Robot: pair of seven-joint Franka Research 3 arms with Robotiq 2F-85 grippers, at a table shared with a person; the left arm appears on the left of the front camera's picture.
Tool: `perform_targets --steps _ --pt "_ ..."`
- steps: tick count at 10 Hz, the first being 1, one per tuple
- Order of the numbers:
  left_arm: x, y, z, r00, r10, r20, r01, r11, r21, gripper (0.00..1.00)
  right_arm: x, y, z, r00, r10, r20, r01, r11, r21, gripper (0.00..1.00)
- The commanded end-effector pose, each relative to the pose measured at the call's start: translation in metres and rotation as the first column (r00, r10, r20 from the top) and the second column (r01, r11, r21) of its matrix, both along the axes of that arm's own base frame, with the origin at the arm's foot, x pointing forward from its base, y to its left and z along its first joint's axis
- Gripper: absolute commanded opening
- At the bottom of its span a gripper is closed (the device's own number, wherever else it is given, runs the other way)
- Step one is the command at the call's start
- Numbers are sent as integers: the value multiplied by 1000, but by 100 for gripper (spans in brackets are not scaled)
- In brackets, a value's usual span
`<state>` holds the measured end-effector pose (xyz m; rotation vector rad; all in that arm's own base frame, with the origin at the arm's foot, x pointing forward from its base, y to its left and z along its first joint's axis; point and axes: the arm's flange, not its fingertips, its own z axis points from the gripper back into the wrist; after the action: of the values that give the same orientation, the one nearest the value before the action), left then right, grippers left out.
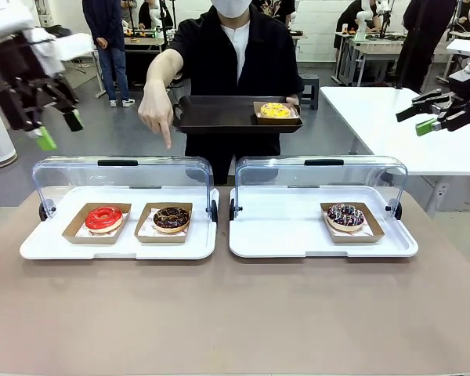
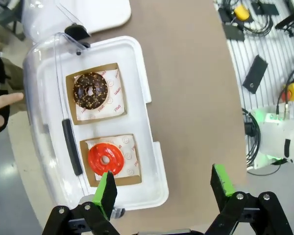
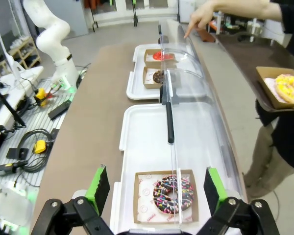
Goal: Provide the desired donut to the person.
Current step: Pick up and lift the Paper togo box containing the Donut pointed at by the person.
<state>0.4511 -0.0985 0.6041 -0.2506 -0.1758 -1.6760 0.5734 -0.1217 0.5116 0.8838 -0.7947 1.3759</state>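
the left gripper point(image 1: 59, 130) hangs at the upper left of the front view, jaws spread wide and holding nothing; the right gripper point(image 1: 413, 121) sits at the right edge, likewise agape and empty. at top centre the person point(image 1: 211, 55) points a hand point(image 1: 157, 113) downward, fingertip above the chocolate donut point(image 1: 171, 218), which lies beside the red donut point(image 1: 103, 218) on the white tray point(image 1: 117, 249) at lower left.
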Motion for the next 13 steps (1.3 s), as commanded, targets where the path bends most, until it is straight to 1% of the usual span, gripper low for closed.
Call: perform_targets --steps 1,2,3,4,6,7,9,10,11,13 --pt "22 -16 -12 999 17 31 -20 997 75 100 0 1 0 1000 -4 2 4 1000 0 100" --pt "29 -34 -31 999 16 33 -19 994 109 100 0 1 0 1000 -4 2 4 1000 0 100" --pt "32 -48 -48 999 16 37 -20 993 118 100 0 1 0 1000 -4 2 4 1000 0 100" --pt "29 -61 -61 998 8 61 -16 992 126 100 0 1 0 1000 -4 2 4 1000 0 100" --pt "17 -82 -76 989 10 144 -31 990 140 100 0 1 0 1000 -4 2 4 1000 0 100" --pt "12 -89 -81 990 -1 143 -20 989 149 100 0 1 0 1000 -4 2 4 1000 0 100" --pt "4 -95 -88 993 -14 117 -2 990 140 100 0 1 0 1000 -4 2 4 1000 0 100" --pt "-2 -90 -88 996 -8 83 -2 993 117 100 0 1 0 1000 -4 2 4 1000 0 100" --pt "13 -98 -86 994 -33 108 20 993 120 100 0 1 0 1000 -4 2 4 1000 0 100" --pt "13 -98 -86 994 -33 108 20 993 120 100 0 1 0 1000 -4 2 4 1000 0 100"
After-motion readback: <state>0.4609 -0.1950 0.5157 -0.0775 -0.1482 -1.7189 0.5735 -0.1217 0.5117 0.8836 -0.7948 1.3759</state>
